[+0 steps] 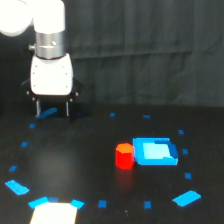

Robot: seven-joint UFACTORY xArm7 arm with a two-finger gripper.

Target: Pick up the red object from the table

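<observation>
The red object (pixel 124 155) is a small stubby red-orange block standing on the black table (pixel 75 160), a little right of centre. It touches or nearly touches the left side of a larger flat square of bright blue tape. My gripper (pixel 52 108) hangs from the white arm at the upper left, well away from the red object, up and to the exterior view's left of it. Its two thin dark fingers (pixel 37 108) point down with a wide gap between them, and nothing is held.
Small blue tape marks ring the table, with larger blue pieces at the front left (pixel 17 187) and front right (pixel 186 198). A bright white patch (pixel 54 212) lies at the front edge. A dark curtain closes off the back.
</observation>
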